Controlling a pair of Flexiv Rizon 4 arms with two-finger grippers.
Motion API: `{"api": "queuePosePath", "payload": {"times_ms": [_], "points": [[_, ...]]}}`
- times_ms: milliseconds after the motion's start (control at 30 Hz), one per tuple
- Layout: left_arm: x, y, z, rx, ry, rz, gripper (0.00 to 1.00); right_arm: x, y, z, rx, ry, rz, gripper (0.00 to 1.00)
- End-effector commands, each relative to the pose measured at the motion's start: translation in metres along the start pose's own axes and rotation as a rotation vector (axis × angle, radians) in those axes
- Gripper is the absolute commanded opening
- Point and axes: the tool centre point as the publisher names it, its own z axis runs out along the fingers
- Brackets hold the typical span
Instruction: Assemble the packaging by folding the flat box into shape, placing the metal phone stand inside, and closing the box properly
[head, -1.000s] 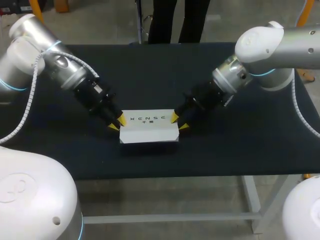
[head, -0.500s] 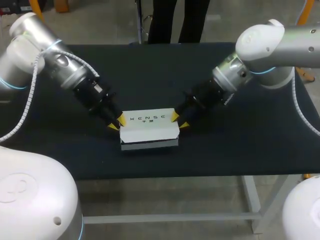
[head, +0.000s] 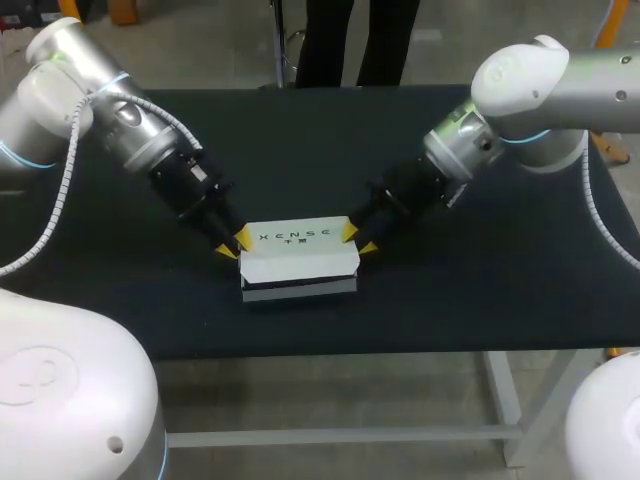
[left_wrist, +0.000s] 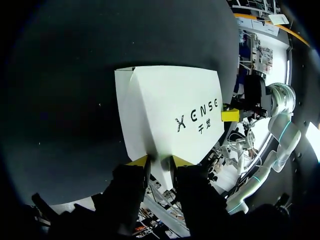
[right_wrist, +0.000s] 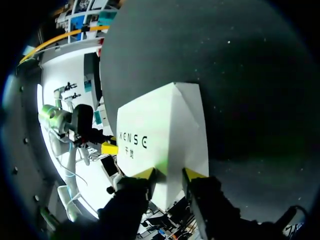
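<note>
Both left fingers (left_wrist: 136, 162) and right fingers (right_wrist: 145, 173) pinch the box (head: 298, 262).

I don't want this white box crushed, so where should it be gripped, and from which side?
Take the white box by its two short ends, coming in from the left and the right. Each end narrows to a thin folded edge that fits between fingers; the broad top gives nothing to pinch. The left hand and right hand grip there.

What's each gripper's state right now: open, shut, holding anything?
Left gripper: shut on one end of the white box.
Right gripper: shut on the white box's opposite end.
</note>
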Motion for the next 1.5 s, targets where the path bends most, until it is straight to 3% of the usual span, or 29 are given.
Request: {"api": "queuePosePath", "payload": {"times_ms": [33,967,1100,1367,1500], "points": [[0.001,-0.005,0.0,-0.015,0.0,-0.003,0.29,0.002,0.002,0.001,0.012,0.0,0.002,0.39],[0.011,-0.012,-0.007,-0.157,0.003,-0.036,0.27,0.013,0.004,-0.006,0.064,0.012,0.028,0.4],[0.01,-0.013,-0.008,-0.165,0.011,-0.039,0.35,0.011,0.005,-0.007,0.08,0.027,0.034,0.41],[0.01,-0.017,-0.013,-0.192,0.025,-0.037,0.36,0.01,0.007,-0.01,0.103,0.045,0.038,0.45],[0.011,-0.017,-0.015,-0.194,0.023,-0.041,0.37,0.01,0.007,-0.01,0.103,0.045,0.038,0.42]]}}
